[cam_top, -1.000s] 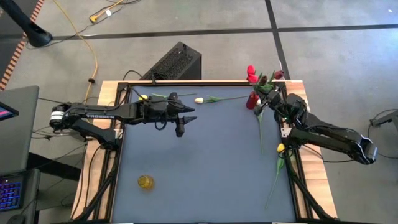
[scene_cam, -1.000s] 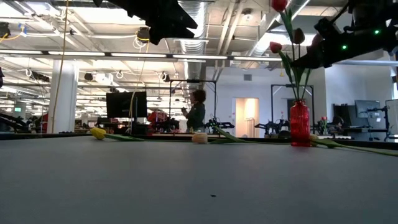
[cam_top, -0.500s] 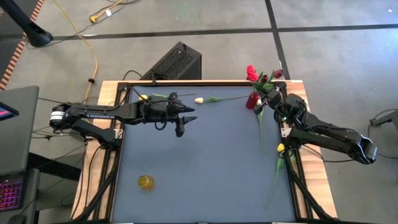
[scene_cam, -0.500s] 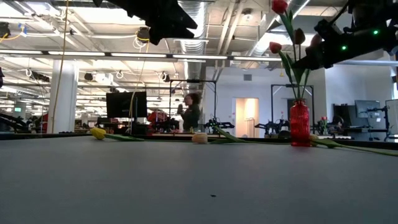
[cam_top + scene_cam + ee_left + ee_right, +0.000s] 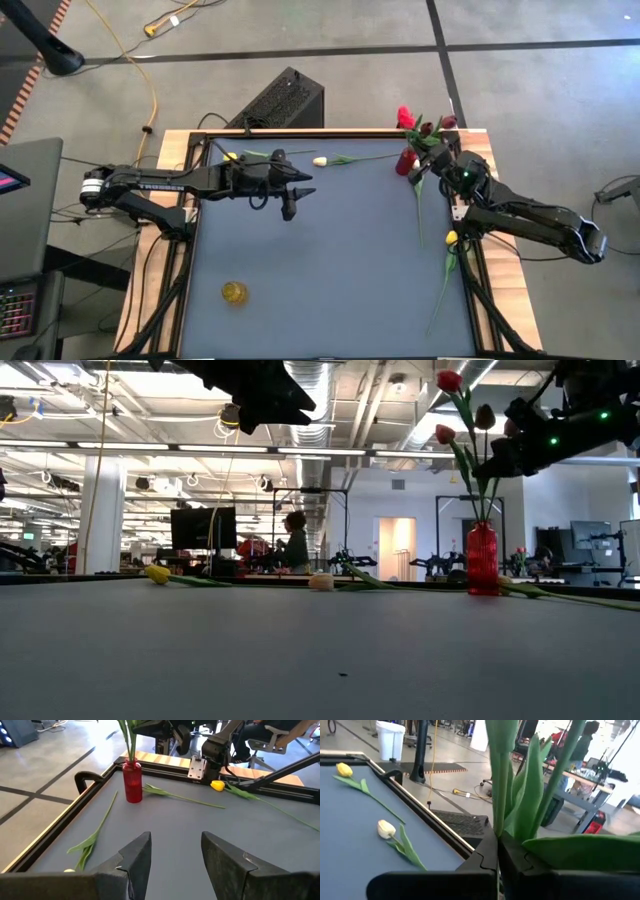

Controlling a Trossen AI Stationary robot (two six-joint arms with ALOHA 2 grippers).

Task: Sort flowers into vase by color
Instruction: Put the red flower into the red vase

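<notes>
Grey matting covers the table (image 5: 330,260), framed in pale wood, with an open workshop floor beyond it. At the far right corner stands the red vase (image 5: 405,161), already holding red and dark red tulips (image 5: 449,380). The right gripper (image 5: 447,165) sits just beside the vase mouth, its jaws pinched together on a green tulip stem (image 5: 501,775), which the right wrist view shows rising straight up from between the fingers.

To finish this insertion well, I would keep the stem upright, line its lower end over the vase neck, and lower slowly so it slips in without tipping the narrow vase or pushing out the flowers already there. Only then should the fingers part.

A white tulip (image 5: 321,161) and a yellow tulip (image 5: 231,157) lie along the far edge; another yellow tulip (image 5: 451,238) lies at the right edge. The left gripper (image 5: 290,207) hovers over the far left, fingers apart and empty. A yellow vase (image 5: 233,292) waits near left.
</notes>
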